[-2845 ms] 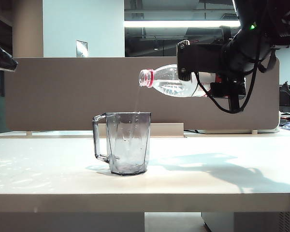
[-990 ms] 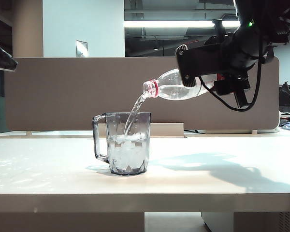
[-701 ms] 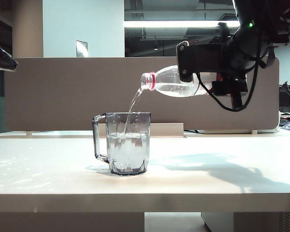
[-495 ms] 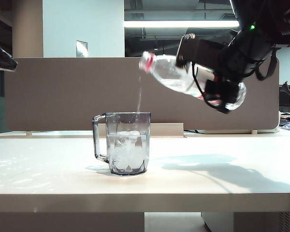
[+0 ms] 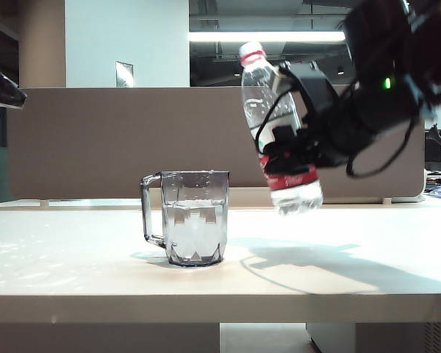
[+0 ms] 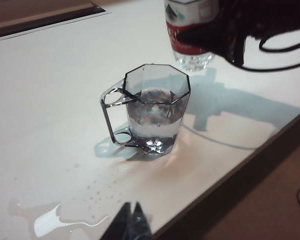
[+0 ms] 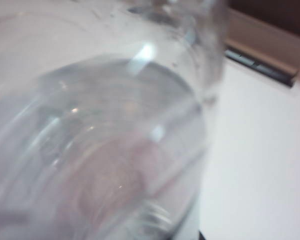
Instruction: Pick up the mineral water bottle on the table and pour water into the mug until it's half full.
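The mineral water bottle (image 5: 263, 95) hangs almost upright above the table (image 5: 73, 257), to the right of the mug, its red-ringed open neck leaning slightly left. My right gripper (image 5: 283, 138) is shut on its middle, just above the red label. In the right wrist view the bottle (image 7: 100, 150) is a blur that fills most of the view and hides the fingers. The grey faceted mug (image 5: 195, 217) stands with its handle to the left and holds water (image 6: 152, 100) to about mid-height. My left gripper (image 6: 132, 204) is shut and empty, near the table's front edge, well short of the mug (image 6: 155, 107).
A puddle (image 6: 47, 222) and small drops (image 6: 102, 187) lie on the table between my left gripper and the mug. A brown partition panel (image 5: 95, 140) runs along the back. The table's front edge (image 5: 206, 305) is close to the mug.
The right arm has swung the bottle from a pouring tilt over the mug to almost upright, with the gripper further left and lower. The stream has stopped. The mug's water level has risen.
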Robot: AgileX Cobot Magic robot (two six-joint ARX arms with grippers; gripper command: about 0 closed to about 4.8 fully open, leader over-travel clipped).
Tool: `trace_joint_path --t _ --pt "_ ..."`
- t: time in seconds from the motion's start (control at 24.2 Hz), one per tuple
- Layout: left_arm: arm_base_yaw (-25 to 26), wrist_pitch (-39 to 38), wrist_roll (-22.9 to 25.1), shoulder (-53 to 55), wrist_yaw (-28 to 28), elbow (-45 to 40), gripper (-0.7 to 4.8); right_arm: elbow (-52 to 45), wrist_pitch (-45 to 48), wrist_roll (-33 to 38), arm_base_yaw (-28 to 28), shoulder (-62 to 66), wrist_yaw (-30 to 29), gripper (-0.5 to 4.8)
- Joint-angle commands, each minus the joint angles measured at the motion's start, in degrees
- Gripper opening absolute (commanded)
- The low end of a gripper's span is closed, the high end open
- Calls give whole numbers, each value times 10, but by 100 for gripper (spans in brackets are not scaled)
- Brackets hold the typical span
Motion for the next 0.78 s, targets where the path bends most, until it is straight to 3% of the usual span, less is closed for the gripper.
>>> trace_joint_path --t 0.04,0.21,0.29,0.78 --pt "0 6 -2 0 0 2 -1 -21 116 96 1 23 -2 206" --pt "0 5 -2 0 0 2 -1 -52 253 206 2 83 -1 206" --pt "0 5 -2 0 0 2 -1 -63 290 223 2 97 12 206" --pt "0 5 -2 0 0 2 -1 -150 328 202 2 107 44 201"
